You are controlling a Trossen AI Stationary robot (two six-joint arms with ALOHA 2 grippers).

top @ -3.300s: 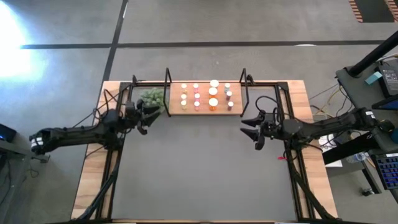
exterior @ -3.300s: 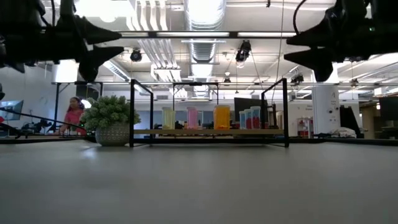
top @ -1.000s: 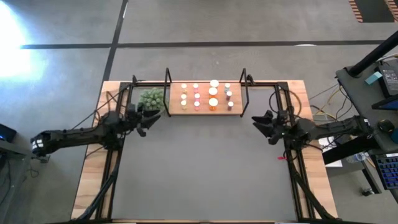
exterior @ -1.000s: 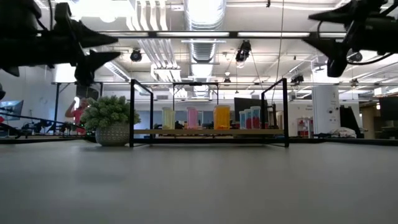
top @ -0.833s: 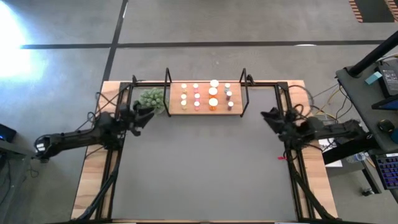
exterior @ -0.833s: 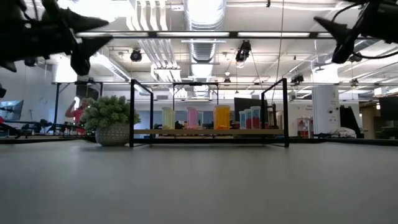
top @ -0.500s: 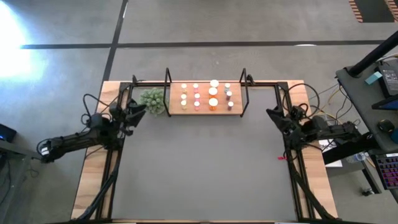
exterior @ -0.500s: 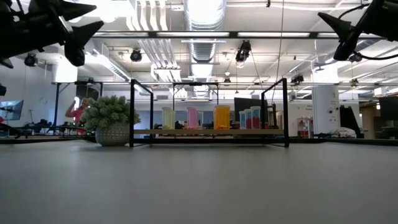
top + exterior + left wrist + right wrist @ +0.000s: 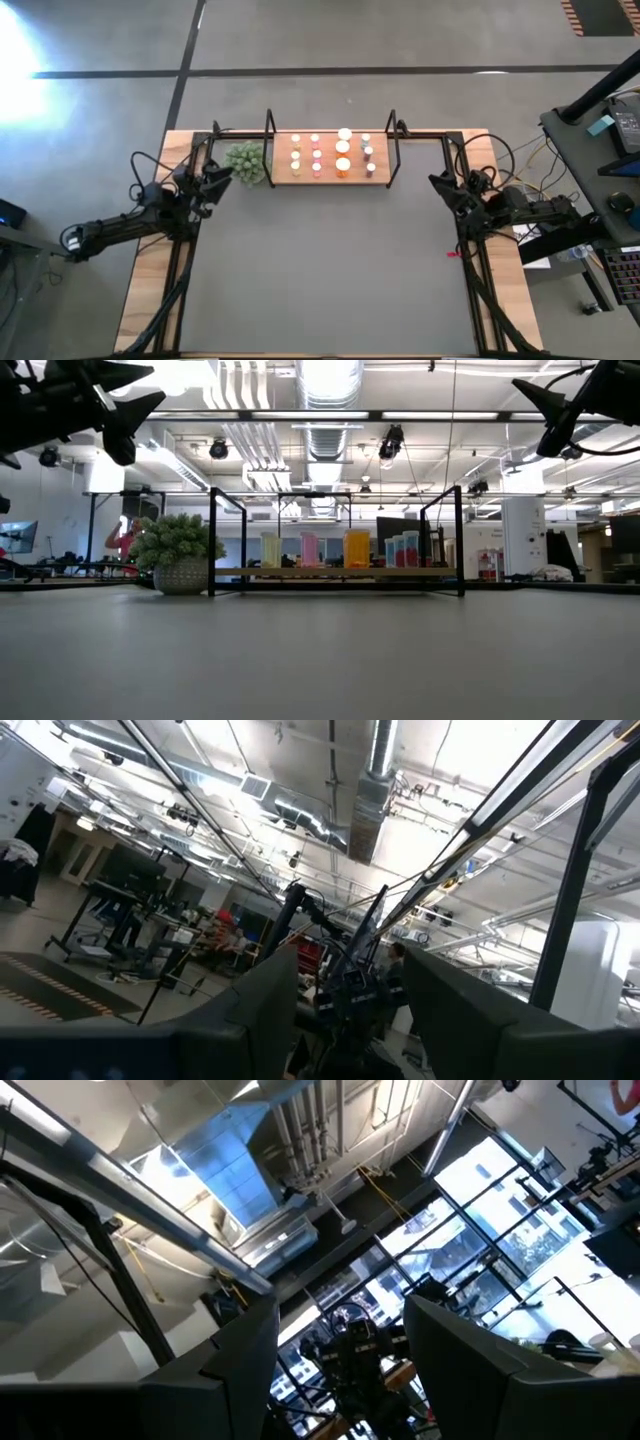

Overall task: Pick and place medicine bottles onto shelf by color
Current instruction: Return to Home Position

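**Bottles grouped by colour on shelf; both hands raised and empty**

At the far edge of the grey surface, just right of a small spiky plant: the shelf, a light wooden board between black frame uprights. On it, all upright and white-capped, four short lines of bottles running front to back. From left to right: yellow-green bottles, pink bottles, wider orange bottles, blue bottles. Lines close together but apart, none tipped.

Left hand near the plant's left side, at the surface's left border, high above it. Arm stretched in from the left edge, wrist tilted up toward the ceiling. Fingers spread, nothing between them.

Right hand well right of the shelf, over the surface's right border, likewise lifted. Arm reaching in from the right edge, wrist also angled at the ceiling. Fingers parted, nothing held.
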